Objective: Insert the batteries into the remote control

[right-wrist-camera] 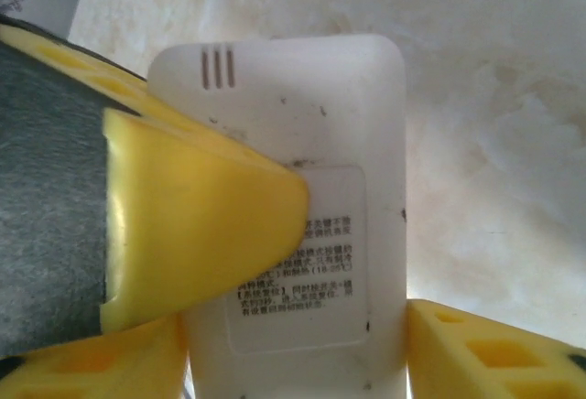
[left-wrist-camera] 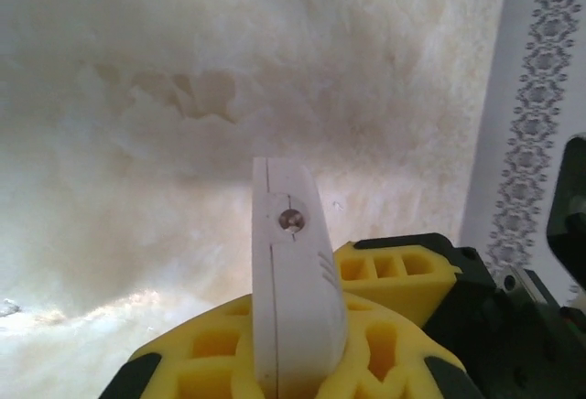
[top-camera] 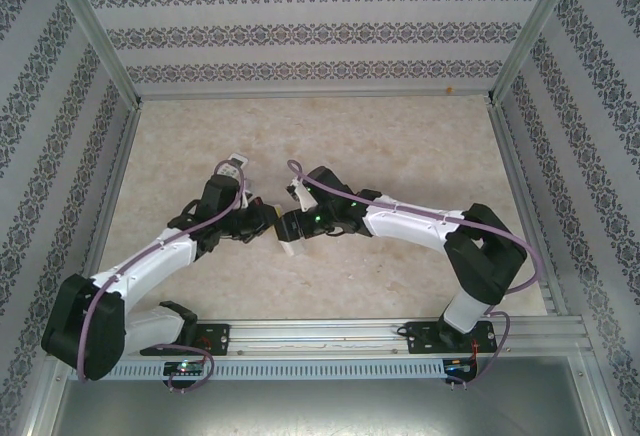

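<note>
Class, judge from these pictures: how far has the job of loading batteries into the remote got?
Done: the white remote is held up off the table, labelled back toward the right wrist camera. In hand: the left claw is shut on it; the right claw flanks its sides, grip unclear. Left: the back looks closed, so opening it and fitting the batteries seemingly remain.

Pale marbled table (top-camera: 400,136) bears an aluminium rail (top-camera: 320,328).

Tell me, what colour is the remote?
White. The remote shows best in the right wrist view.
</note>
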Controlling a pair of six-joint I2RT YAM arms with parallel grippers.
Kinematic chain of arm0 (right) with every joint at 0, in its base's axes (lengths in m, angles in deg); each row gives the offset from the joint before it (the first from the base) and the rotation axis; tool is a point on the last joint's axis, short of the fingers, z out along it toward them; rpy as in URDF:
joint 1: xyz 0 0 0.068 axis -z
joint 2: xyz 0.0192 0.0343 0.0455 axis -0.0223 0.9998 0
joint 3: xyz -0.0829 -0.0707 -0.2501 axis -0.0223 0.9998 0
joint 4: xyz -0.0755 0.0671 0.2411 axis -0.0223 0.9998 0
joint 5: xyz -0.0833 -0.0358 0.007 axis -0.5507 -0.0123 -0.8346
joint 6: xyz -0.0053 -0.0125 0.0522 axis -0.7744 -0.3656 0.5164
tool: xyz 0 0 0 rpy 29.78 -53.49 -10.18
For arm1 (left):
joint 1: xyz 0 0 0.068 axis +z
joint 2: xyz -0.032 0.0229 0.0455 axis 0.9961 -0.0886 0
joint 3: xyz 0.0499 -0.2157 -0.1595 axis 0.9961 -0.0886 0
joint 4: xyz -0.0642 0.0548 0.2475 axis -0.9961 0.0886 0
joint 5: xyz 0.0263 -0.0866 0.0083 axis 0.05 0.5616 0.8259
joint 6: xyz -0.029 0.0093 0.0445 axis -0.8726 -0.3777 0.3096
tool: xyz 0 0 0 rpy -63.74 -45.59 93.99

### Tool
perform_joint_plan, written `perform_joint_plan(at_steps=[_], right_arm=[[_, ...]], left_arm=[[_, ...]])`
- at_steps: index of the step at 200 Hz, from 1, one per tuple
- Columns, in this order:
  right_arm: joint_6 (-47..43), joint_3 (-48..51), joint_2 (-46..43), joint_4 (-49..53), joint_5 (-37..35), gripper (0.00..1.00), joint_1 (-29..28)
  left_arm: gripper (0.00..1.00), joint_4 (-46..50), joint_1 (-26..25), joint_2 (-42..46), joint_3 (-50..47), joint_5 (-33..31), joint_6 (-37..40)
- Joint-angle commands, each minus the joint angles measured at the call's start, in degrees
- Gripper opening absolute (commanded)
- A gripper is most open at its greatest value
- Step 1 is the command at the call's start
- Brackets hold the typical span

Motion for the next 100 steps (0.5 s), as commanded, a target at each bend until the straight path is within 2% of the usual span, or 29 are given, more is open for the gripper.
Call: perform_joint_plan(at_steps=[1, 19, 33, 53, 100], right_arm=[[-0.1, -0.1, -5.5, -1.3, 1.0, 0.78, 1.3], [0.2, 4.1, -9.5, -2.1, -1.7, 0.85, 3.4], [1.4, 7.0, -10.8, -2.0, -1.9, 0.86, 5.3], [1.7, 9.3, -11.9, -0.7, -1.0, 0.86, 7.0], [-1.3, 12.6, -17.1, 4.4, -6.0, 0.9, 8.7]], left_arm=[[0.0, 18.9, -0.1, -2.4, 11.2, -15.1, 14.7], [0.0, 31.6, -1.3, -8.2, 21.2, -29.1, 23.9], [0.0, 34.4, -1.5, -12.9, 26.4, -34.9, 27.6], [0.0, 37.5, -3.5, -19.7, 33.6, -45.1, 30.4], [0.0, 50.8, -10.0, -40.6, 51.5, -67.8, 33.8]])
